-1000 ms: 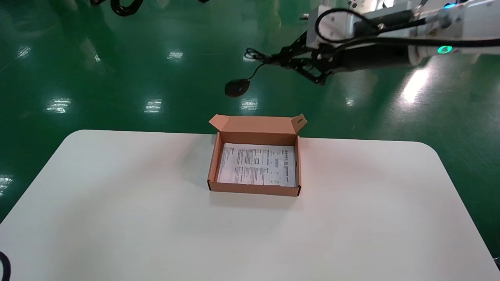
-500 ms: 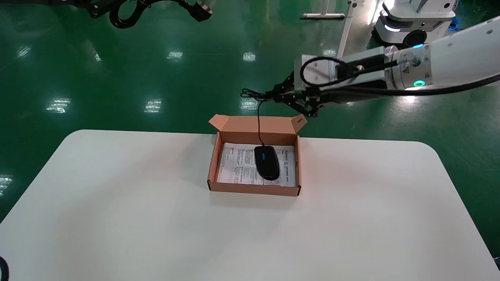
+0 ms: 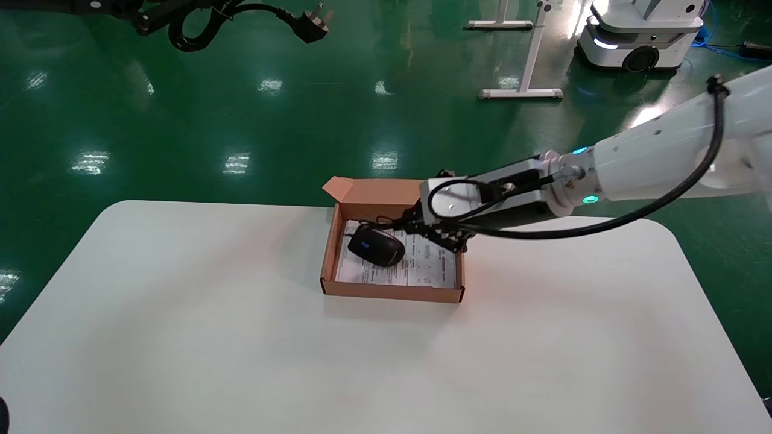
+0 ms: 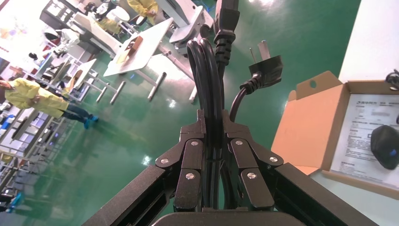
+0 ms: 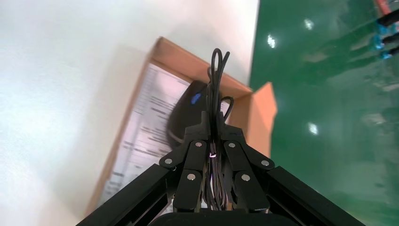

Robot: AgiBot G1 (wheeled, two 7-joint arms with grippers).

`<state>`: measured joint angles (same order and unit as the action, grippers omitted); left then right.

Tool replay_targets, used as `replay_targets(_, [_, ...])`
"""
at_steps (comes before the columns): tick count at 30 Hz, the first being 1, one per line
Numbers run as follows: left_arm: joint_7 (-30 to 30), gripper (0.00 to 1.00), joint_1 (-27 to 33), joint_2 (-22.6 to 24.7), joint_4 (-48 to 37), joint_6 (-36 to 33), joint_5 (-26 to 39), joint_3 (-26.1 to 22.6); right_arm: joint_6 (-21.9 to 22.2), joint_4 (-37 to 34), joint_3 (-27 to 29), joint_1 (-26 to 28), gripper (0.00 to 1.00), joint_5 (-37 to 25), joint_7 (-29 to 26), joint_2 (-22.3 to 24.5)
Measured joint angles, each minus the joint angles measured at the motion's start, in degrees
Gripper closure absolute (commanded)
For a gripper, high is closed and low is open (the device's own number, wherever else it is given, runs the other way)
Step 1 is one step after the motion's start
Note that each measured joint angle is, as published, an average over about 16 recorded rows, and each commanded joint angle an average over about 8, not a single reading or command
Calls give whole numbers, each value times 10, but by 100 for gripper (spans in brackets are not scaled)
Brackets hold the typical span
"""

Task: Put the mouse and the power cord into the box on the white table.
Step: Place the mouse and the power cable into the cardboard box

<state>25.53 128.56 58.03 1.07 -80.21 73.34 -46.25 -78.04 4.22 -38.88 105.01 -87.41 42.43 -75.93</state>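
Since half a second earlier the mouse (image 3: 376, 246) had slid from the middle of the box (image 3: 329, 258) toward its ten o'clock corner and turned slantwise, and the right gripper (image 3: 422, 228) had dropped from above the back flap to well above the box itself. Resting on the printed sheet (image 3: 422, 265), the mouse lay inside the box walls, its blue wheel facing up. Its thin cable (image 5: 215, 75) ran bunched from the mouse into the right gripper, whose jaws were closed on the bundle at about the box's two o'clock side. So the mouse body looked delivered, but its cable had not been let go and would want to land inside the walls too.

Out past the bench (image 3: 181, 313), far at eleven o'clock and high over the green floor, the left gripper (image 4: 214, 141) held the power cord (image 4: 209, 84), jaws clamped narrow round the doubled coil, with the plug (image 3: 312, 24) dangling free. That cord was not yet in the box; by my reading roughly half the job remained.
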Motion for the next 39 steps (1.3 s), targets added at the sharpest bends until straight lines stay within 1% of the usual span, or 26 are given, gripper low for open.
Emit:
replay_targets(5, [-3,100,-1,2,-1,-6,4,-3,2,3,-4,-11,21,-2,-4,-9])
replay_targets(6, [-3,100,-1,3,-1,-7,4,-3,2,4,-4,-12,11,-2,-6,-10])
replay_targets(7, [-4,100,-2,3,-1,-8,5,-4,2,5,-5,-14,3,-3,-7,-11])
replay_targets(8, [-4,100,-3,4,-1,-8,6,-4,2,6,-5,-15,0,-3,-9,-11])
replay_targets(20, [-5,100,-19,13,-3,-17,14,-10,3,18,-10,-20,0,0,-20,-10])
replay_targets(25, [-3,100,-34,22,-4,-26,18,-13,6,19,-9,-10,0,3,-21,1])
replay_targets(31, [7,100,-76,51,-3,-35,18,-13,1,15,-7,22,0,5,-26,42])
replay_targets(39, [39,100,-153,118,3,-24,17,-13,-22,11,-12,78,0,-5,-39,130])
